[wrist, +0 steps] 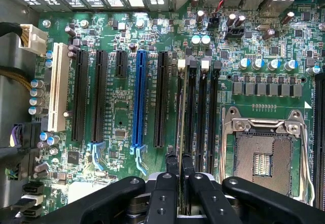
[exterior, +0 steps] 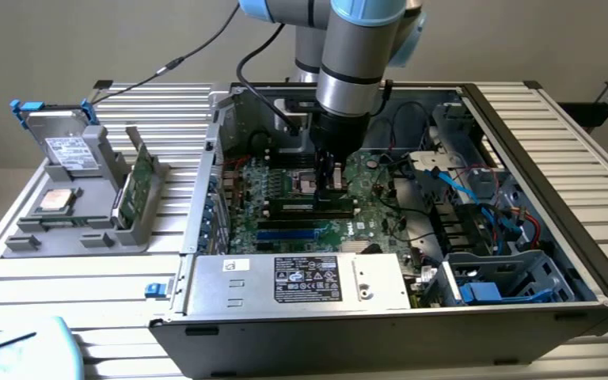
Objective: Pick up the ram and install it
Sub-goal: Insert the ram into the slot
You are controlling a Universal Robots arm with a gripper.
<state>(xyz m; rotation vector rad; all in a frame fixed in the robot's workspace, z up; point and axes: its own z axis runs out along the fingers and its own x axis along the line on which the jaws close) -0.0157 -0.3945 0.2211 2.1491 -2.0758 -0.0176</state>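
We see the black two-fingered gripper (exterior: 332, 184), at the end of the grey-and-blue robot arm (exterior: 351, 55), hanging low inside the open black-and-silver computer case (exterior: 283, 348), just over the green motherboard (exterior: 373, 194). In the wrist view its fingers (wrist: 170, 183) stand close together, clamped on the ram (wrist: 180, 117), a slim dark-green circuit-board stick seen edge-on. The stick runs along the row of black memory slots (wrist: 203, 112), on the side of that row away from the open silver processor socket (wrist: 264, 153) and next to a long black expansion slot (wrist: 161, 99); we cannot tell whether it is seated or just above its slot. A blue expansion slot (wrist: 138, 99) lies just beyond the black one.

In the exterior view a silver power supply box with a black label (exterior: 298, 281) sits in the near part of the case. On the exterior view's left, outside the case, a grey holder (exterior: 72, 233) carries a taller green card (exterior: 135, 186), standing upright, and a square silver processor chip (exterior: 56, 199), lying flat.
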